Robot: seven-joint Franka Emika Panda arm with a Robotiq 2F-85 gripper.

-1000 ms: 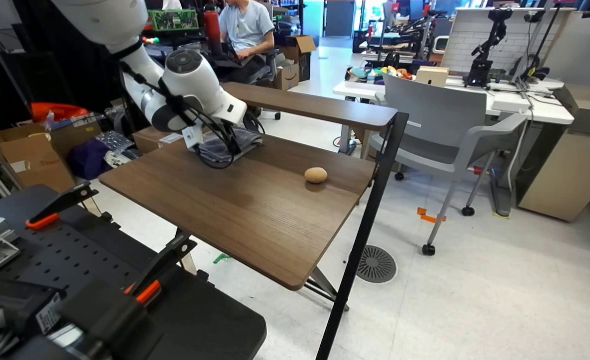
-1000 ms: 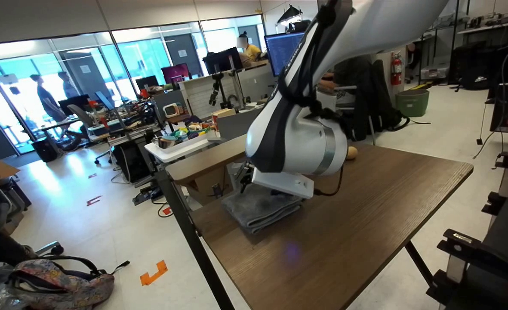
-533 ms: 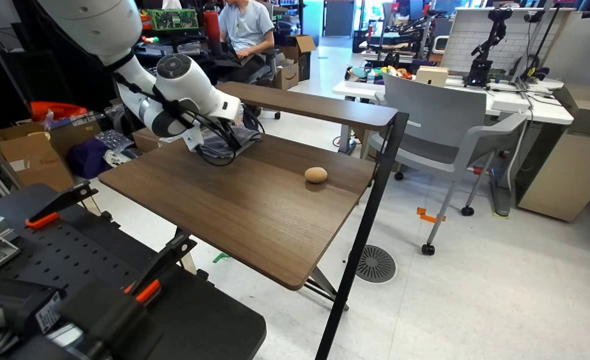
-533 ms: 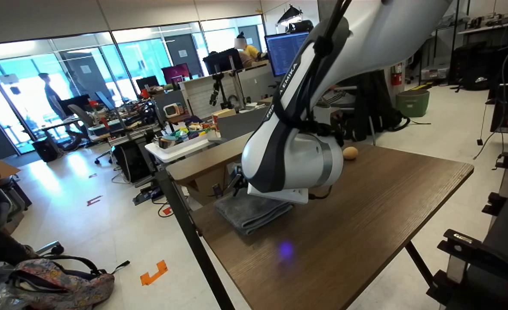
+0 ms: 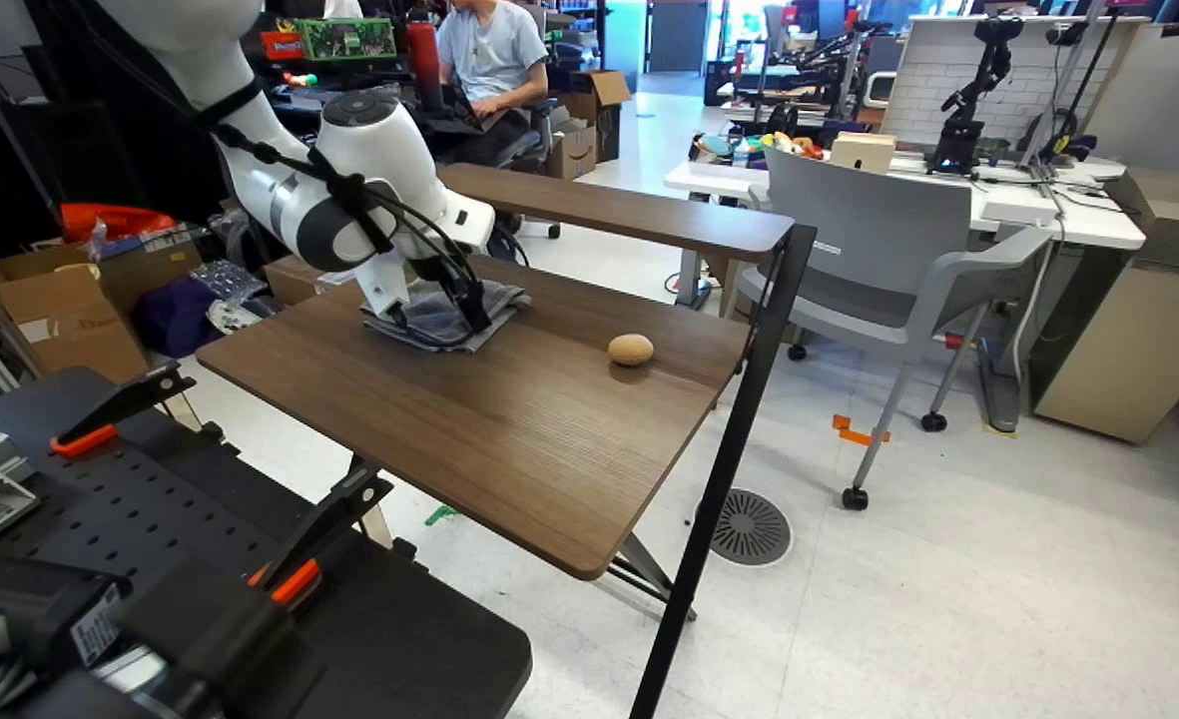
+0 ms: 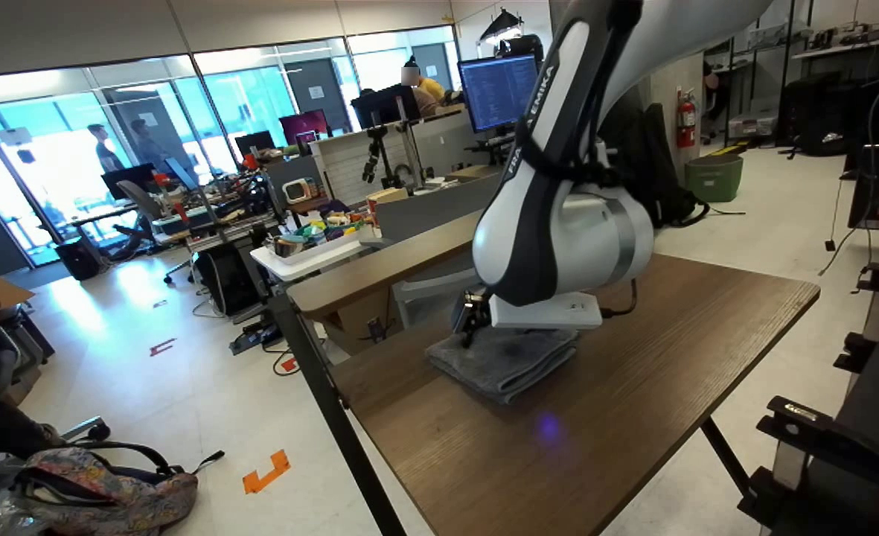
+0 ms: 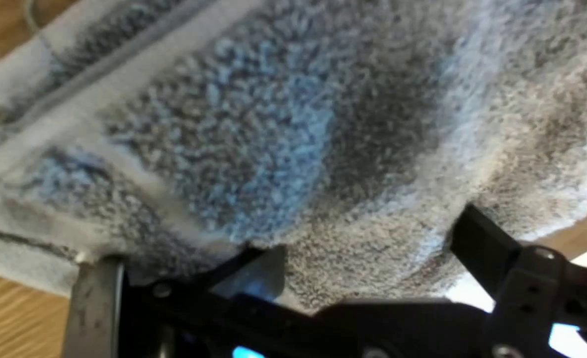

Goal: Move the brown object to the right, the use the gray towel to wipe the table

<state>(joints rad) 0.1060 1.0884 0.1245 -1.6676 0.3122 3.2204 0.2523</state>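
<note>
Gray towel (image 6: 510, 368) shifted, seemingly with end effector (image 7: 370, 236).

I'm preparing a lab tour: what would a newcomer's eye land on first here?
Probably the big white Franka arm, bent low over the folded gray towel on the brown wood-grain table. Next might come the tan egg-shaped lump, resting on that table to the towel's right in an exterior view.

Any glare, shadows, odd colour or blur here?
Wrist view: gray towel looks soft and patchily bluish, with blown-out bright spots low in the frame. In an exterior view: violet spot on the table, overbright windows behind. In an exterior view: shadow beneath the brown lump.
</note>
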